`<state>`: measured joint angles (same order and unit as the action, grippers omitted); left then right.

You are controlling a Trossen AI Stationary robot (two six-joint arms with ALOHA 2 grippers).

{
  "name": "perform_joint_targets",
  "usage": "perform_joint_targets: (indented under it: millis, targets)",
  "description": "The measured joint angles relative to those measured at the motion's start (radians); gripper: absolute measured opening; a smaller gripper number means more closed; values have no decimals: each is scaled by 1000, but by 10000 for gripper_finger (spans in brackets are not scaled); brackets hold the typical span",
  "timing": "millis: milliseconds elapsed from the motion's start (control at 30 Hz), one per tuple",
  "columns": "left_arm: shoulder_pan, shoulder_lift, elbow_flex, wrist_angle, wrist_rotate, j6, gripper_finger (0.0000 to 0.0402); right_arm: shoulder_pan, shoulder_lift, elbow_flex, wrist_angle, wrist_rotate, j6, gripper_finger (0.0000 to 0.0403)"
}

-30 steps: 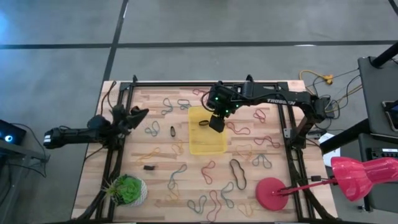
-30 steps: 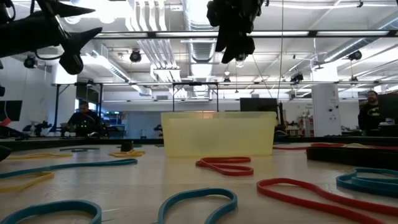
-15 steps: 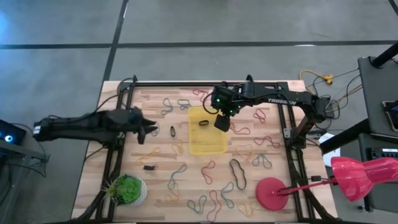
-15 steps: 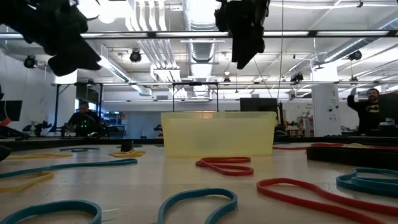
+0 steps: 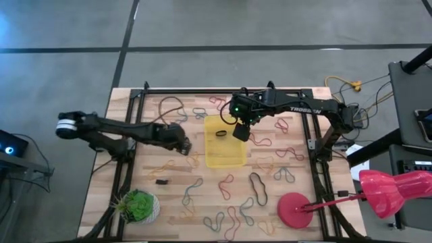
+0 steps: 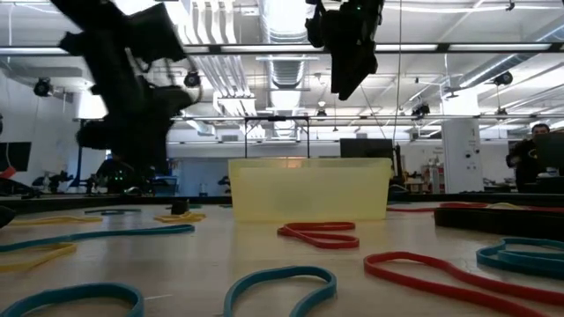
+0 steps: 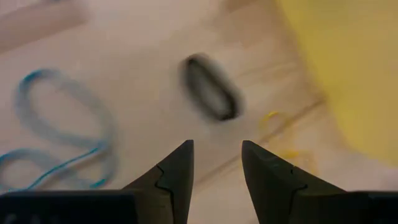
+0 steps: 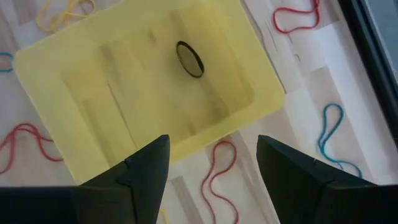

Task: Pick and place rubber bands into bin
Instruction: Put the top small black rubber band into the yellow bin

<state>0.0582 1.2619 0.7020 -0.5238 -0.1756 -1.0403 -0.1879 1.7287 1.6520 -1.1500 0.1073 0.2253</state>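
The yellow bin sits mid-table with one black rubber band lying on its floor. Many coloured rubber bands lie flat across the wood. My left gripper is open and hovers just over a black rubber band on the table left of the bin, beside a blue band. It touches nothing. In the high view it is the left gripper. My right gripper is part open and empty, held high over the bin's right edge.
A green plant ball stands at the near left corner and a round red disc at the near right. A small black block lies near the left. Black frame rails run along both table sides. People show in the room behind.
My left arm has swung from the table's left edge toward the bin and come down. Its gripper now stands over the black band left of the bin. My right gripper has drifted slightly toward the table's right, staying high over the bin.
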Motion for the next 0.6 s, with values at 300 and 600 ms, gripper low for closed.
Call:
perform_joint_targets:
  millis: [300, 600]
  targets:
    - [0, 198, 126, -5, -35, 0, 119, 0, 0, -7, -7, 1, 0, 226]
    - [0, 268, 123, -18, -39, -25, 119, 0, 0, -10, -22, 1, -6, 226]
